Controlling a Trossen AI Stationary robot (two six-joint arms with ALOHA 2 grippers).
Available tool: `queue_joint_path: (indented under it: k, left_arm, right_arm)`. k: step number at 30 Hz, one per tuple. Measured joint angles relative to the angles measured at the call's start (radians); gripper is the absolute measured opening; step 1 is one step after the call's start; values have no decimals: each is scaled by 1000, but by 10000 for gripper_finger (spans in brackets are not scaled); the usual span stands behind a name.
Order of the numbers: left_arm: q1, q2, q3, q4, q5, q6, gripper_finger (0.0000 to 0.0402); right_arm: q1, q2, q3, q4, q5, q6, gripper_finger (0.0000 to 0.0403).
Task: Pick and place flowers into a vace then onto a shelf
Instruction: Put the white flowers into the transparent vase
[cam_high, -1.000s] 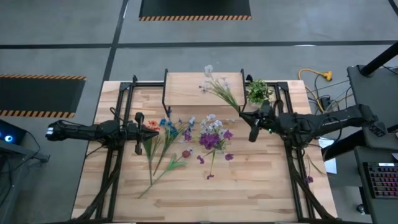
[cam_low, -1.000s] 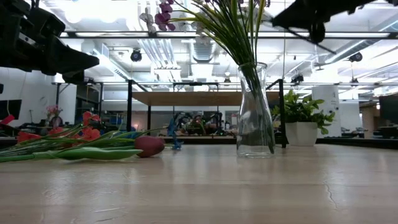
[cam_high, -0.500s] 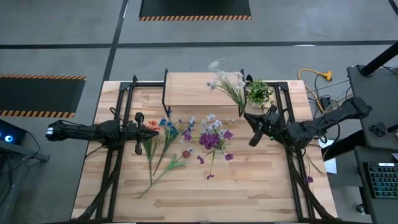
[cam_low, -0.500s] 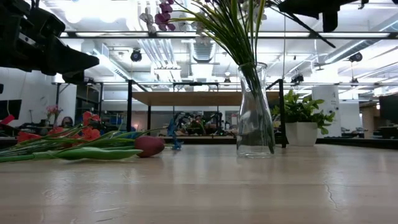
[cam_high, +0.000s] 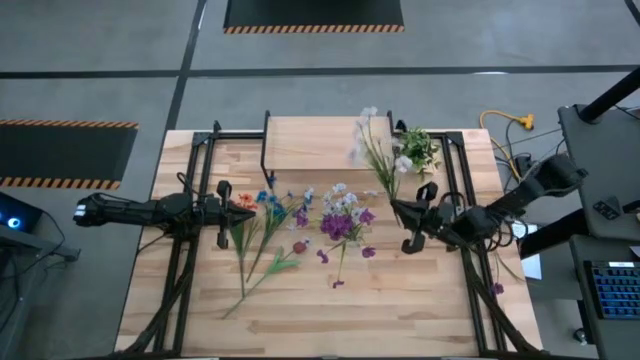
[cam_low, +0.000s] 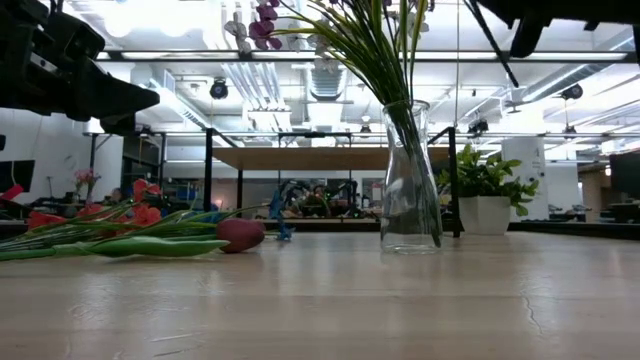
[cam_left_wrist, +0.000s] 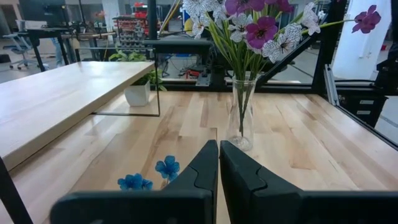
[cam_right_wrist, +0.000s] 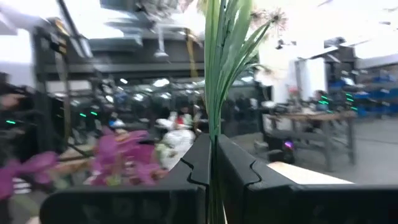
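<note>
My right gripper (cam_high: 402, 210) is above the table's right half, shut on a bunch of white-blossomed flowers (cam_high: 378, 150) whose heads reach over the shelf's right end (cam_high: 375, 128). The clear glass vase (cam_low: 410, 180) stands on the tabletop with purple and white flowers (cam_high: 340, 215) in it; the left wrist view also shows the vase (cam_left_wrist: 242, 115). More flowers (cam_high: 258, 235) lie flat on the table near my left gripper (cam_high: 222, 215), which hovers shut at the left. The light-wood shelf (cam_high: 315, 140) stands at the far edge. My right gripper pinches several thin green stems (cam_right_wrist: 213, 134) between its two fingers (cam_right_wrist: 186, 165). The stems run on past the fingertips and fan out toward the blossoms (cam_right_wrist: 270, 18). The bunch is lifted clear of the table, its heads slanting toward the far edge.
A small potted plant (cam_high: 415, 148) stands by the shelf's right end, close to the held blossoms. Black frame bars (cam_high: 190, 170) run along both table sides. Bare wood (cam_high: 330, 310) lies along the near edge. Blue blossoms (cam_left_wrist: 146, 179) lie before the left fingers.
My right gripper has drawn back toward the table's near-right and risen, staying shut on the stems. The white bunch has swung with it: its heads moved from the shelf's middle to its right end. The left arm, vase and loose flowers stayed still.
</note>
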Motion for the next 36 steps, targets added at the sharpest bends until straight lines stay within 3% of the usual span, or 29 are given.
queue_joint_path:
  k: [3, 14, 24, 30, 36]
  left_arm:
    - [0, 0, 0, 0, 0, 0, 0]
    - [0, 1, 0, -5, 0, 0, 0]
    - [0, 2, 0, -8, 0, 0, 0]
    - [0, 3, 0, -8, -1, 0, 0]
    - [0, 3, 0, -8, 0, 0, 0]
  right_arm:
    - [-1, 76, -15, 106, -62, -25, 8]
    - [-21, 241, 127, 106, -88, -70, 8]
    - [-54, 396, 255, 108, -204, -60, 8]
    - [-100, 509, 319, 107, -218, -46, 8]
    - [-124, 539, 344, 108, -236, -25, 8]
